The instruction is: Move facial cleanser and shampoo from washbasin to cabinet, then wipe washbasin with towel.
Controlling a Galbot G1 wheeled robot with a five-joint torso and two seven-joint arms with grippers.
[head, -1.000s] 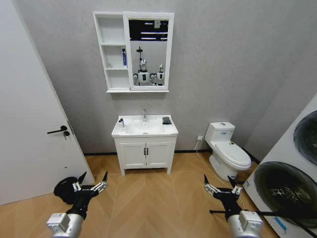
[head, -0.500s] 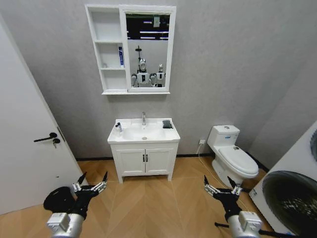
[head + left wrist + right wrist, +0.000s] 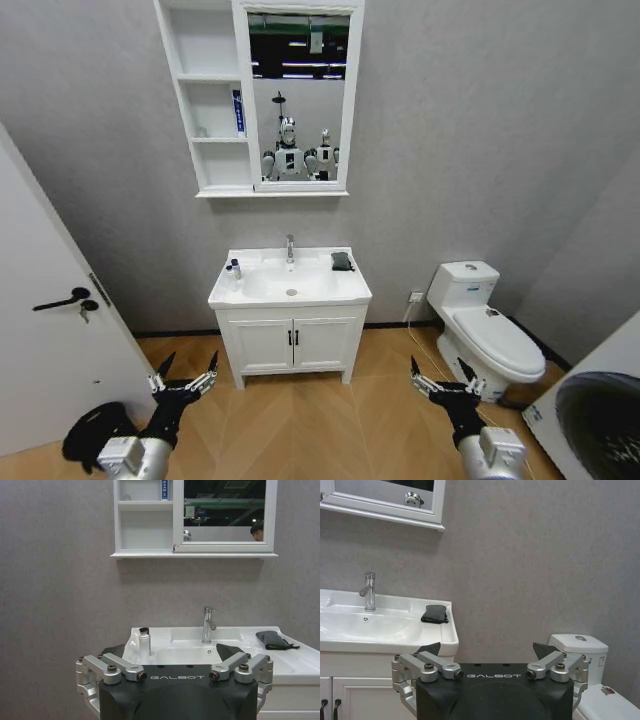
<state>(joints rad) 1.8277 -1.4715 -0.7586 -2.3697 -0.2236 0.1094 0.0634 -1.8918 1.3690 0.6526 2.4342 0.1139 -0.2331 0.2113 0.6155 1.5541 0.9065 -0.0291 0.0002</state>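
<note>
The white washbasin (image 3: pixel 328 289) with its chrome tap (image 3: pixel 290 247) stands against the far wall. On its left rim is a small pale bottle with a dark cap (image 3: pixel 235 269) (image 3: pixel 144 643); I cannot tell whether it is the shampoo or the facial cleanser. The dark folded towel (image 3: pixel 342 261) (image 3: pixel 272 639) (image 3: pixel 435 614) lies on the right rim. Above hangs the cabinet (image 3: pixel 200 60) (image 3: pixel 145 530), with a blue and white tube (image 3: pixel 238 112) on its middle shelf. My left gripper (image 3: pixel 185 375) (image 3: pixel 172 651) and right gripper (image 3: pixel 440 378) (image 3: pixel 487 650) hover high over the floor, both open and holding nothing, well short of the basin.
A white door (image 3: pixel 40 360) with a black handle (image 3: pixel 68 298) is at the left. A toilet (image 3: pixel 485 325) stands to the right and a washing machine drum (image 3: pixel 605 415) at the far right. A black object (image 3: pixel 92 432) lies on the wooden floor. The two-door vanity (image 3: pixel 290 345) carries the basin.
The whole picture has shifted: the camera has moved nearer, so basin and cabinet look larger. Both grippers keep the same open pose.
</note>
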